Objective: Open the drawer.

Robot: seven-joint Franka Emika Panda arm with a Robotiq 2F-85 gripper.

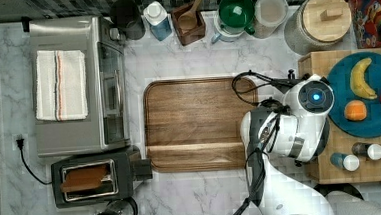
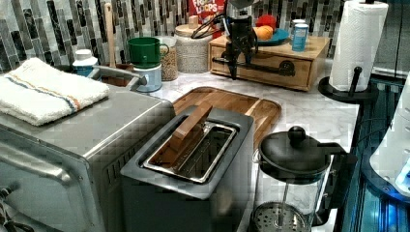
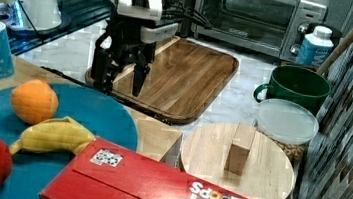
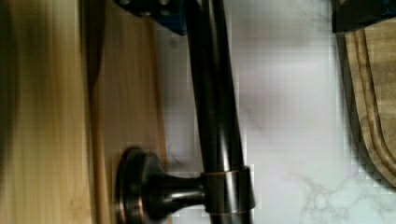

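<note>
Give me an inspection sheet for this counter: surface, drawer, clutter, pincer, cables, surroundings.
Surface: white marble counter, walnut tray in the middle.
Job's things: bamboo drawer looks closed; black bar handle.
Clutter: toaster, toaster oven with towel, French press, green mug, fruit plate, cereal box.
Pincer: pincer open, fingers down at the handle.
Cables: black cord; arm cable.
Surroundings: tiled backsplash, paper towel roll.
</note>
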